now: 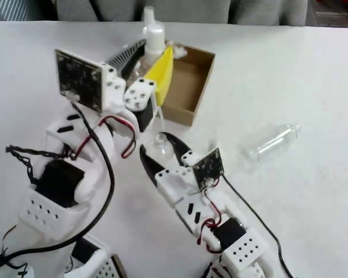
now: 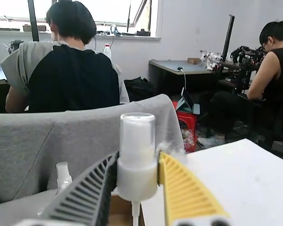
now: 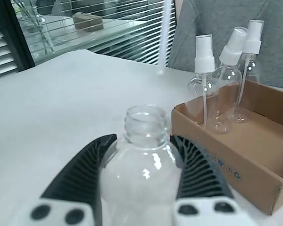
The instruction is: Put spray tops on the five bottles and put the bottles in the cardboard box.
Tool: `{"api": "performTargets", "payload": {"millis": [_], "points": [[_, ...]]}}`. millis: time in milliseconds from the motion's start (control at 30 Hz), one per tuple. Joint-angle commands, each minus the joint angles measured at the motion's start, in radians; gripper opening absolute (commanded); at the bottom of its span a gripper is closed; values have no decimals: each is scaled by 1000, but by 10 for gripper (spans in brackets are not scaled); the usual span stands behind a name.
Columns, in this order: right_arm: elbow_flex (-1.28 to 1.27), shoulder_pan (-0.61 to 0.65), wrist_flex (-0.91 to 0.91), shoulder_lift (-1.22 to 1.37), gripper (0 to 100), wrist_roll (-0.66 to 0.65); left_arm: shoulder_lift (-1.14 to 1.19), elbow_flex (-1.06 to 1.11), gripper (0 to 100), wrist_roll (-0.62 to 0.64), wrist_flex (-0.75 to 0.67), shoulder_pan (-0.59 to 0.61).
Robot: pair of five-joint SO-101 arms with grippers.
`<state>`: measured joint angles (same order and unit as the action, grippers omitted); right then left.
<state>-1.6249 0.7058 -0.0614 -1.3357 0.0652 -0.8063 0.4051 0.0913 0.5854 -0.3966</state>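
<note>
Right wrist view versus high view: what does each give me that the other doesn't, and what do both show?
Right wrist view adds: three clear bottles with white spray tops standing together in a corner of the brown cardboard box. High view adds: a clear plastic bottle without a top lying on its side, apart from the box, and the left gripper, black and yellow jaws shut on a white spray top. Both: the box and the right gripper, black jaws shut on an open-necked clear bottle.

Loose bottle [image 1: 274, 142] right of box [image 1: 178, 113], apparently flat
</note>
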Motion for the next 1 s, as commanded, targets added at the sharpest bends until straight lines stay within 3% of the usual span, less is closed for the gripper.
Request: {"api": "performTargets", "payload": {"millis": [0,400,800,967], "points": [[11,4,4,-10,16,-14,-90,72,20,12,-5,-27],[0,4,5,-15,16,-14,-211,236,20,6,-6,-70],[-5,4,5,-10,16,-14,-205,117,20,5,-74,-70],[-5,4,5,-10,16,-14,-205,157,20,-75,-77,-70]]}}
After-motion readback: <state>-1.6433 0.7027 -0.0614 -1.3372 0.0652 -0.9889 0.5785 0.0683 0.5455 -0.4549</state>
